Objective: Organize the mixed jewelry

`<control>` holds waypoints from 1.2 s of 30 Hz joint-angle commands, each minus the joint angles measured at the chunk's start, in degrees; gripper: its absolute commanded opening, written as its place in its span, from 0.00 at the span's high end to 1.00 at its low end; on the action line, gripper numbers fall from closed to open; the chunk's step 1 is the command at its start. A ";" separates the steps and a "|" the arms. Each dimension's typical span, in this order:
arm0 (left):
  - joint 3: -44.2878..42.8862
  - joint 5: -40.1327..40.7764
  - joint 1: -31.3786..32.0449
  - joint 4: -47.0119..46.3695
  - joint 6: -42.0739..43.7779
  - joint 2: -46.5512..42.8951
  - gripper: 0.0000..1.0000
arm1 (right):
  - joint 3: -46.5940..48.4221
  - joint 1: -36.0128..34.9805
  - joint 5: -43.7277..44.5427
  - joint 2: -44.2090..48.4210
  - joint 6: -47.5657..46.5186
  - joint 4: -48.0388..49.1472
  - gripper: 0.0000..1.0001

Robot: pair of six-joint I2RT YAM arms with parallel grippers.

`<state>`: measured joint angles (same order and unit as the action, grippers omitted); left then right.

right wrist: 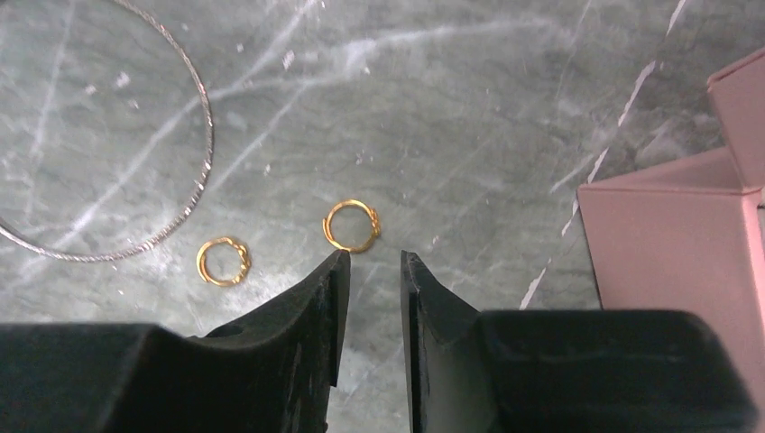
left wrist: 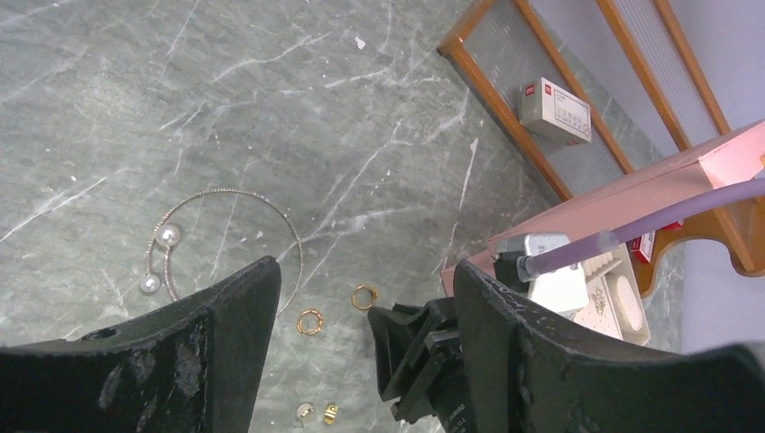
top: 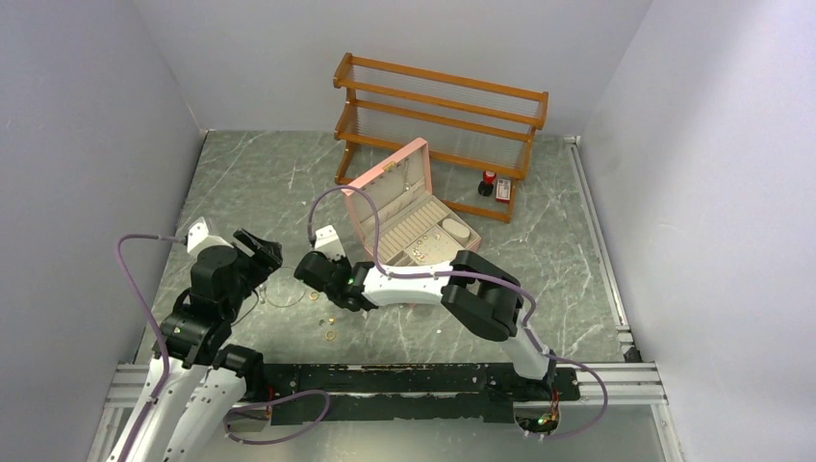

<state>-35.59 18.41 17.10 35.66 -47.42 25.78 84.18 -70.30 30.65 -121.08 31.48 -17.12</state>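
The pink box [top: 390,183] stands open on the tabletop [top: 269,173] with its lid raised. Its front compartment holds small jewelry bits, too small to identify. Two gold rings [right wrist: 352,225] lie flat on the tabletop near the box, beside the chain loop [right wrist: 203,162], which is also flat. The right fingers [right wrist: 336,271] hover just short of the nearer ring, narrowly parted and empty. The left fingers [left wrist: 244,298] are spread wide and empty.

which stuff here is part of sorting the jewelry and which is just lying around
For the job: gold rings, chain loop, pearl piece, earring bits, pink box.
Lying about: wooden rack, small bottle, carton.
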 commanded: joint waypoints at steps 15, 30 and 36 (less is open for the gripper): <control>2.48 -3.97 0.21 -1.75 1.01 -0.54 0.26 | 0.34 -0.10 6.28 -3.83 -2.34 6.98 0.71; 3.39 -5.27 0.21 -2.22 1.33 -0.10 0.26 | -0.05 0.30 4.51 -4.95 -3.10 7.22 0.92; 3.04 -4.16 0.21 -0.89 1.03 -2.20 0.25 | -4.60 0.31 5.58 -0.38 -0.21 9.92 0.98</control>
<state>-32.12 14.13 17.10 35.07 -46.89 25.26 83.46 -70.19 34.46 -124.27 28.64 -8.54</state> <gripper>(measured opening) 0.746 0.033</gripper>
